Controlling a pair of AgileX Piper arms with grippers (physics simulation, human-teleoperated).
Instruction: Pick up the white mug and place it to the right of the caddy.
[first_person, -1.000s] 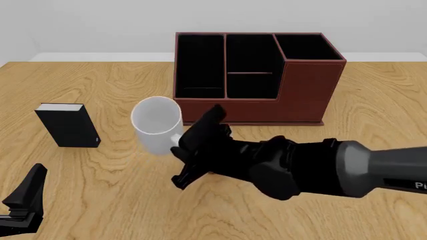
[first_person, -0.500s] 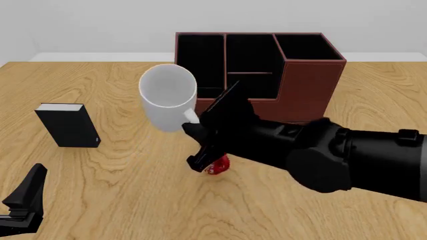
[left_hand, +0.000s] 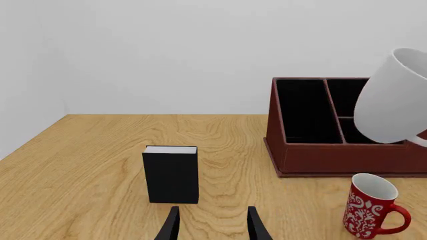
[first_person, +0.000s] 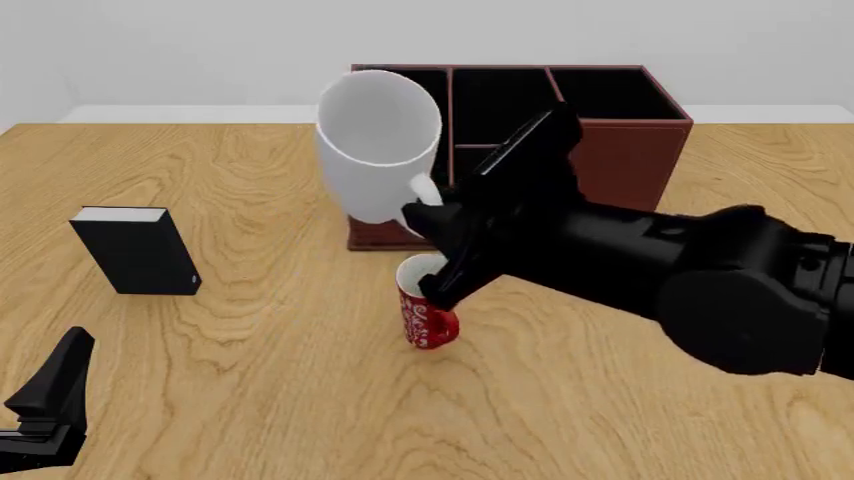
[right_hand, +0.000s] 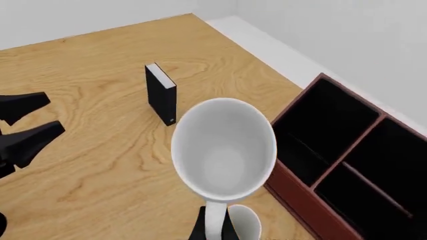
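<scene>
At the lower left of the front view the left gripper rests low over the table, fingers slightly parted and holding nothing. Just above it stands the small black box. Toward the centre, the white mug hangs in the air, tilted with its mouth toward the camera, in front of the left end of the caddy. The right gripper pinches its handle, so the right arm carries it. Directly beneath sits the red mug. The target lies to the right in the frame: bare wooden table beside the caddy's tall end, seemingly roomy enough, though the arm hides part of it.
</scene>
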